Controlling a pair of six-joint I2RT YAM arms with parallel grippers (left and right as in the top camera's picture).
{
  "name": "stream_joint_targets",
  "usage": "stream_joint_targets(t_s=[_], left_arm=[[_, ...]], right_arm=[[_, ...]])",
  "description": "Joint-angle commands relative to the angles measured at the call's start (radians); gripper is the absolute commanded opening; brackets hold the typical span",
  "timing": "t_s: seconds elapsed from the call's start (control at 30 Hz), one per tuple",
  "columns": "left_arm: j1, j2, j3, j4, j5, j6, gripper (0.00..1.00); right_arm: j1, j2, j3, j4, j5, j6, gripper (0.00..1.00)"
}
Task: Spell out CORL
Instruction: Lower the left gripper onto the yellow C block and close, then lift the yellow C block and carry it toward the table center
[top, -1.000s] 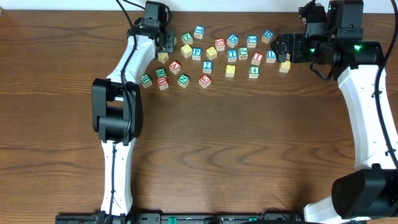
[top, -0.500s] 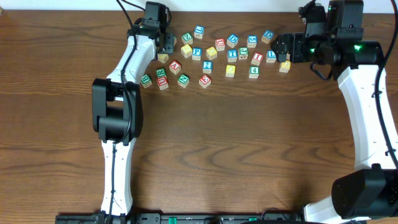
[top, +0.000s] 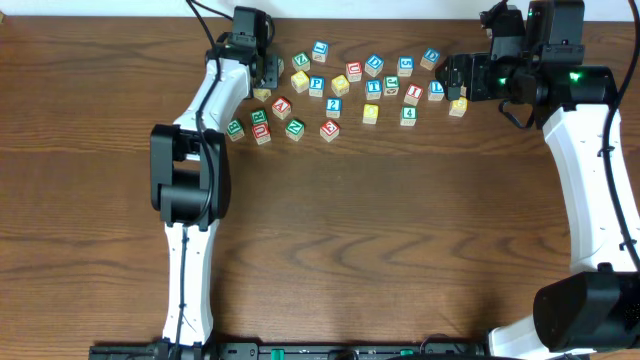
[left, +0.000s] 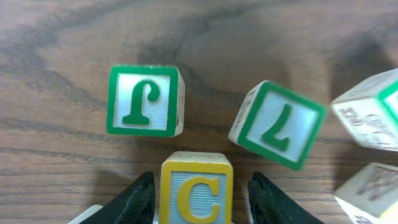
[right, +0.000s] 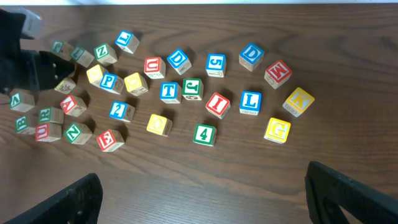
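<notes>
**Yellow C block (left: 196, 194) straddled, not yet pinched: crowding risk**

Sits flat on the wood table (left: 74, 43), letter face up, between the dark fingers (left: 140, 202) of the left gripper (left: 200, 182). Spread, not clamped: thin gaps on both sides. Lies in the upper-left part of the block cluster (top: 340, 85), far side of the table, per the overhead view.

Just beyond: green J block (left: 144, 101), near but apart. Green block marked 7 or L (left: 278, 124), tilted and slightly blurred, close to the right-hand finger.

- Failure one: closing off-centre, twisting the C or squirting it forward into the J.
- Failure two: snagging the tilted green block on the lift, dragging it along or bumping the pale blocks (left: 367, 115) at the edge.
- Failure three: shallow pinch, dropping the C in transit.

Right gripper (right: 202, 177) wide open, holding nothing, hovering by the cluster's right end near the blue L block (right: 250, 102). No clash risk except on simultaneous reaching inward.
</notes>
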Motion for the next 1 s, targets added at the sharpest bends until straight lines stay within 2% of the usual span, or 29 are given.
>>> stream_joint_targets(t_s=[0.0, 0.2, 0.33, 0.43, 0.63, 0.8, 0.97], left_arm=[[0.006, 0.021, -0.002, 0.006, -0.006, 0.014, 0.48], [0.007, 0.023, -0.003, 0.033, -0.006, 0.014, 0.46], [0.007, 0.022, -0.003, 0.055, -0.006, 0.014, 0.41], [0.007, 0.022, -0.003, 0.054, -0.006, 0.014, 0.34], [0.007, -0.003, -0.002, 0.043, -0.006, 0.013, 0.30], [0.007, -0.091, -0.002, 0.020, -0.006, 0.013, 0.27], [0.005, -0.240, -0.002, -0.072, -0.005, 0.013, 0.27]], right_arm=[[-0.005, -0.002, 0.019, -0.001, -0.012, -0.012, 0.99], [-0.005, -0.002, 0.019, -0.001, -0.012, -0.012, 0.99], [-0.005, -0.002, 0.019, -0.001, -0.012, -0.012, 0.99], [-0.005, -0.002, 0.019, -0.001, -0.012, -0.012, 0.99], [-0.005, -0.002, 0.019, -0.001, -0.012, -0.012, 0.99], [-0.005, -0.002, 0.019, -0.001, -0.012, -0.012, 0.99], [-0.005, -0.002, 0.019, -0.001, -0.012, -0.012, 0.99]])
